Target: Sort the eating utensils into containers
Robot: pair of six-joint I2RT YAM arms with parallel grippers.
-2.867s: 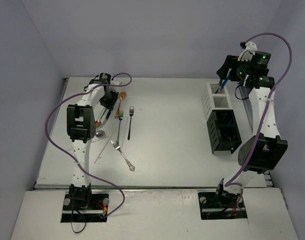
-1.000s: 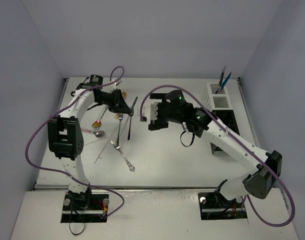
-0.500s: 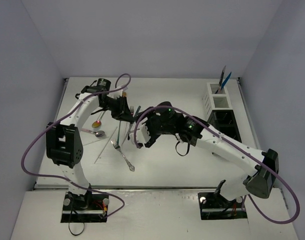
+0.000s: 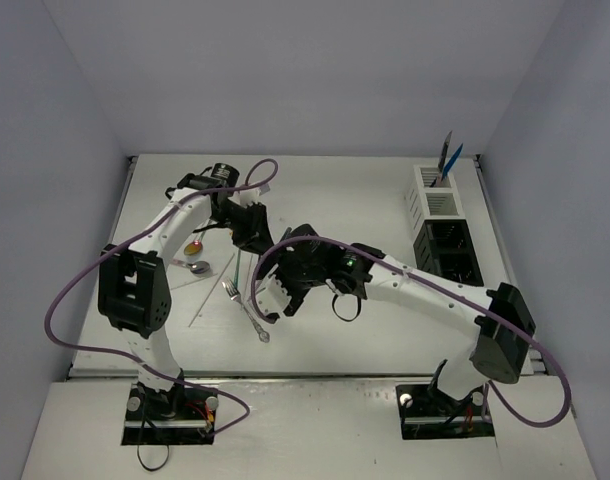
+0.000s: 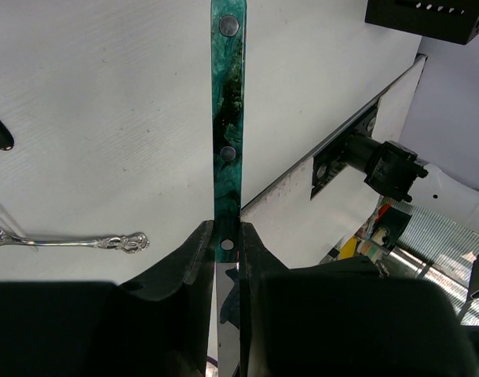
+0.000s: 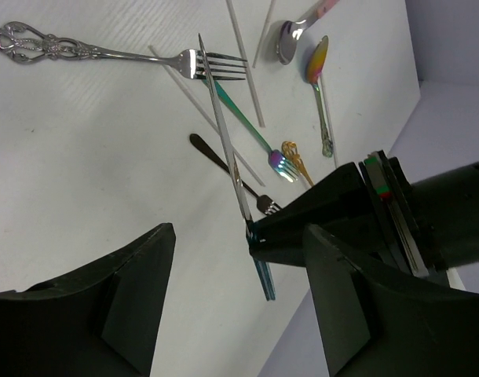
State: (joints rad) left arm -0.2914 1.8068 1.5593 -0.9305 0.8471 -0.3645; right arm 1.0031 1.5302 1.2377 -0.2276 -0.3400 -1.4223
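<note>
My left gripper (image 5: 226,232) is shut on a teal-handled utensil (image 5: 228,118) and holds it above the table; its handle points away from the camera. In the top view the left gripper (image 4: 253,232) is mid-table. The right wrist view shows the utensil's slim silver end (image 6: 220,133) slanting over the other cutlery. My right gripper (image 6: 238,236) is open and empty, just beside the left one (image 4: 277,300). On the table lie a silver ornate fork (image 6: 106,53), an iridescent fork (image 6: 255,133), a dark fork (image 6: 224,165), two spoons (image 6: 318,59) and pale sticks (image 6: 243,67).
A white slatted box (image 4: 435,195) stands at the far right with a blue knife (image 4: 450,160) upright in it. A black box (image 4: 447,250) stands just in front of it. Purple cables (image 4: 75,290) loop off both arms. Walls enclose the table.
</note>
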